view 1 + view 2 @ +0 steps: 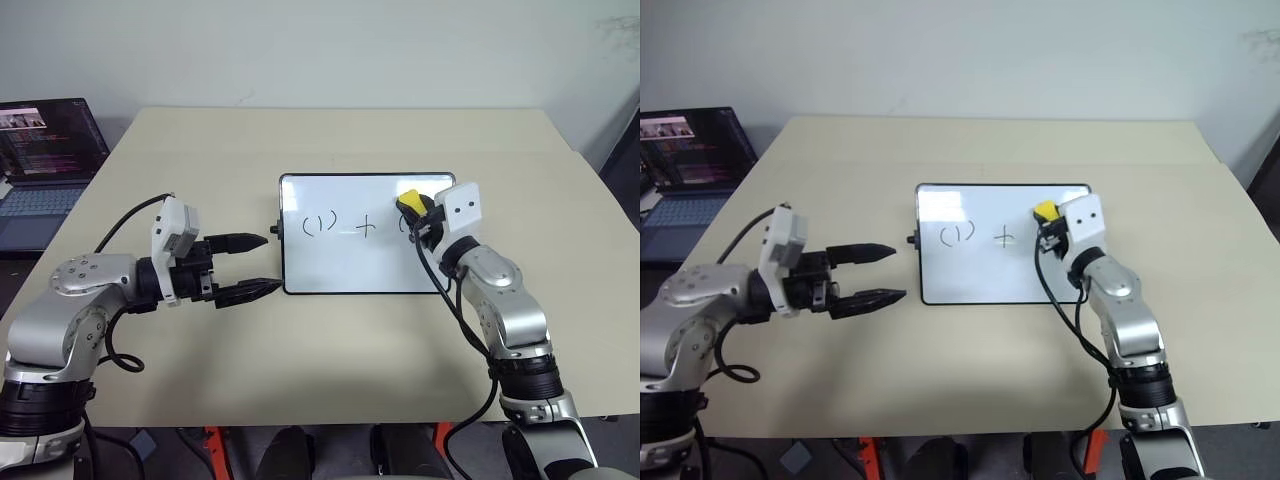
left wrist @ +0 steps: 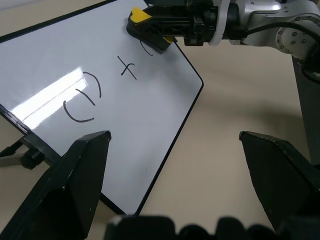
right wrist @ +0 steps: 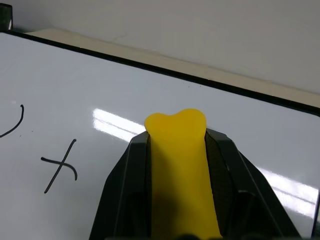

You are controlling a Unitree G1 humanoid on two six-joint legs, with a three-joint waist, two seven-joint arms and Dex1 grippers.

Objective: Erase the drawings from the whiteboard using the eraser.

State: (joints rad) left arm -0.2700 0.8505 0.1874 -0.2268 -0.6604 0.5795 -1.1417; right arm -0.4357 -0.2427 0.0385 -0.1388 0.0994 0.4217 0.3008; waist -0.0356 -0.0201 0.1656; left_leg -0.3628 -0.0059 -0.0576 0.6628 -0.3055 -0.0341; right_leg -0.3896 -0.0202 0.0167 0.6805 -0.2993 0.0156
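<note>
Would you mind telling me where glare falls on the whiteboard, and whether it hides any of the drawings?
Left wrist view: a bright streak of glare crosses the whiteboard right by the "(1)" of the drawings, which stays legible. Right wrist view: pale reflected bands lie beside the eraser held in the right gripper, clear of the plus sign. Head views: only a soft sheen, marks readable.

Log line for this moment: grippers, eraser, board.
right gripper shut on small yellow eraser, over white black-framed whiteboard | left gripper open beside board | black marker drawings remain
</note>
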